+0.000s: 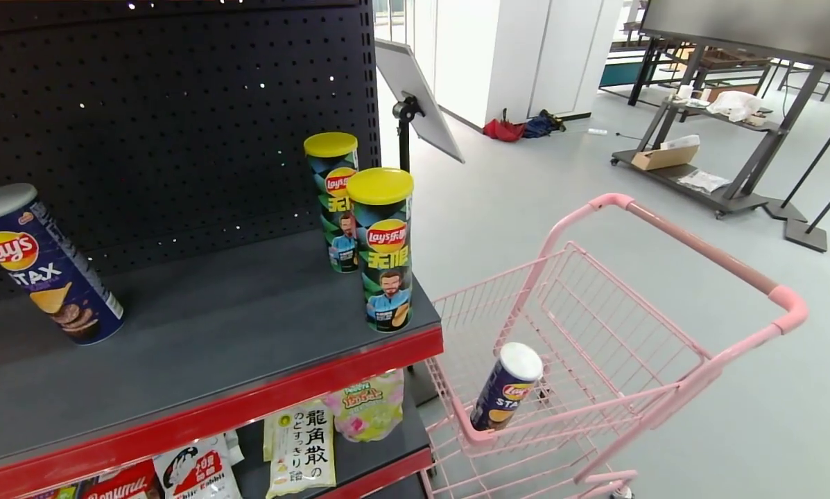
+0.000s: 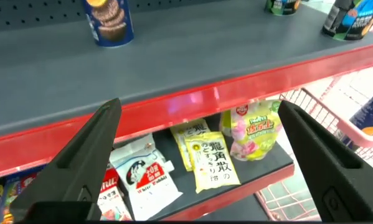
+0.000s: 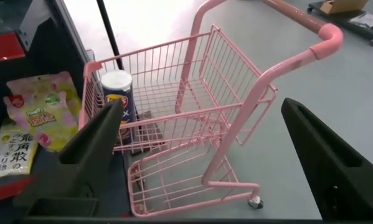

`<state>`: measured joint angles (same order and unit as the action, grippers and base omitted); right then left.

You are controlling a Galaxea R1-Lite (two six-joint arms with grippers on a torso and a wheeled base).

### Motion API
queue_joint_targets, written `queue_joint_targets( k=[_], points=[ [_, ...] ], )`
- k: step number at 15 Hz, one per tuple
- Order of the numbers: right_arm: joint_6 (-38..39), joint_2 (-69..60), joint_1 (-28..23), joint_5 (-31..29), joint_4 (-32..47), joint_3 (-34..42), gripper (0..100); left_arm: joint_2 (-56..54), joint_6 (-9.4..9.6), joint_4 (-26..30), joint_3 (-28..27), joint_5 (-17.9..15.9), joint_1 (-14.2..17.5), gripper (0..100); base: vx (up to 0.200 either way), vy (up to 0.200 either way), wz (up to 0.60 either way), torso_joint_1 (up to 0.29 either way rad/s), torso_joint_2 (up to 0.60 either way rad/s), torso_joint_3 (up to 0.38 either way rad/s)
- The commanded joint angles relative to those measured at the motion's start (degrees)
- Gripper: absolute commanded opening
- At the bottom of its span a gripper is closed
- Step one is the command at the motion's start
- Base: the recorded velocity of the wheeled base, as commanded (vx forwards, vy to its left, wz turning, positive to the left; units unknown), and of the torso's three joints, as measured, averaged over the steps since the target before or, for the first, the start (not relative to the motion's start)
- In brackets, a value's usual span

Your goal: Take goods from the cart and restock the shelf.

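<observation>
Blue can [image 1: 506, 391], perhaps leaning, in cart [image 1: 699, 247]

In the left wrist view the picture's edge cuts the blue can [image 2: 109, 22] at the left end of the shelf [image 2: 192, 62] down to its base. It also leaves just the feet of the two green cans [image 2: 354, 17] at the right end. In the head view the shelf's red front edge hides the tops of the snack packets [image 1: 297, 443] below. The wire rim of the cart [image 1: 699, 246] covers the base of the cart can [image 1: 506, 395]. A finger [image 3: 89, 149] of the right tool [image 3: 198, 109] masks that can's lower side. The white bundle [image 1: 733, 104] on the far rack is too small to tell, perhaps cloth.
</observation>
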<state>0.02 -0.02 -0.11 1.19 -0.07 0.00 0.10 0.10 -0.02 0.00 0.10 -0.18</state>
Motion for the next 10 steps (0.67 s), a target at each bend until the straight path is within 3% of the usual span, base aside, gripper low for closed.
queue_joint_targets(
  k=[1,10],
  points=[
    [0.0,0.0,0.0,0.0,0.0,0.0,100,0.0,-0.01,-0.1,0.0,0.0,0.0,100,0.0,0.0,0.0,-0.139,0.35,0.207],
    [0.2,0.0,0.0,-0.1,0.0,0.0,100,0.0,-0.01,0.0,0.0,0.1,0.0,100,0.0,0.0,0.0,-0.144,0.37,0.227]
  ],
)
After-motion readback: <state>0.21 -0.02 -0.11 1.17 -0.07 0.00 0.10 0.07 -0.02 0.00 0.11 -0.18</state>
